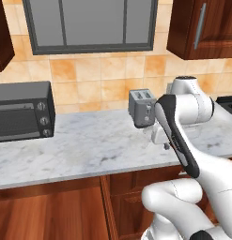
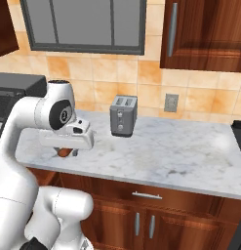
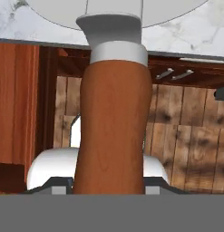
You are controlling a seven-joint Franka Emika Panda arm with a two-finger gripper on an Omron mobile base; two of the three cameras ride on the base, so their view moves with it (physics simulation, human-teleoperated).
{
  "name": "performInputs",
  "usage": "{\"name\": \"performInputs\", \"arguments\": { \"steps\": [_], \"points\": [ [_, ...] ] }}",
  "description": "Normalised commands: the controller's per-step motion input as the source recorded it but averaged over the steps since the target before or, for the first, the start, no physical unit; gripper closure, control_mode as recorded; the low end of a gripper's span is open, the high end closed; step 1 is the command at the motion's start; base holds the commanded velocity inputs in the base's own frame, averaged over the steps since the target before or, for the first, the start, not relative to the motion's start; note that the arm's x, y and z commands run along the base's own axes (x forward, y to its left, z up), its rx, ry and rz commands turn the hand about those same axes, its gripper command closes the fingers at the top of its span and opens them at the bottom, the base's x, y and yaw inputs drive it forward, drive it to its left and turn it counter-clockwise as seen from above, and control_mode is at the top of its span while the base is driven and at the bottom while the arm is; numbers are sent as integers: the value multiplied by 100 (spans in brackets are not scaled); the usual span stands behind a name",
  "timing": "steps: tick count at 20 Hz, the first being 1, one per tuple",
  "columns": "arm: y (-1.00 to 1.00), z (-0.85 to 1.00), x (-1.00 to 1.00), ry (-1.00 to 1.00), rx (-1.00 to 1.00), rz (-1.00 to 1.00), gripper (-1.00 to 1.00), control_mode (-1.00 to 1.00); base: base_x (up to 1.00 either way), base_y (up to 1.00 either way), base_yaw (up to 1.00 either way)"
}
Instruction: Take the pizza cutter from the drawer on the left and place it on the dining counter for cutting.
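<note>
The pizza cutter (image 3: 114, 131) was in the gripper (image 2: 67, 152). In the hand view its reddish-brown wooden handle rose straight up from between the finger tips, with a silver collar above it and the pale round blade at the top edge. The jaws were closed on the handle at a middle width. In the right base view a small piece of the brown handle showed under the white hand, just above the front edge of the marble worktop (image 2: 161, 151). The hand was held over the left part of this worktop, near the toaster (image 2: 123, 115) but apart from it. A black oven (image 1: 22, 111) stood further to the left on the same worktop. Behind was the orange tiled wall (image 1: 98, 77) with a window (image 1: 89, 23). Under the worktop was a drawer (image 2: 147, 196) with a slim silver bar handle; it was closed.
</note>
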Motion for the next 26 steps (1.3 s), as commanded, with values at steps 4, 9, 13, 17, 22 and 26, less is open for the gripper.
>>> {"name": "performInputs", "arguments": {
  "steps": [4, 9, 13, 17, 22, 26],
  "points": [
    [-46, 3, 22, 0, -7, -14, 100, -100, 0, 0, 0],
    [-26, 1, 11, 0, -1, -5, 100, -100, 0, 0, 0],
    [-37, 0, 2, 0, 0, -2, 100, -100, 0, 0, 0],
    [-46, 0, 10, 0, 0, -5, 100, -100, 0, 0, 0],
    [0, 0, 21, 0, 0, 0, 100, -100, 0, 0, 0],
    [0, 0, 5, 0, 0, 0, 100, -100, 0, 0, 0]
  ]
}}
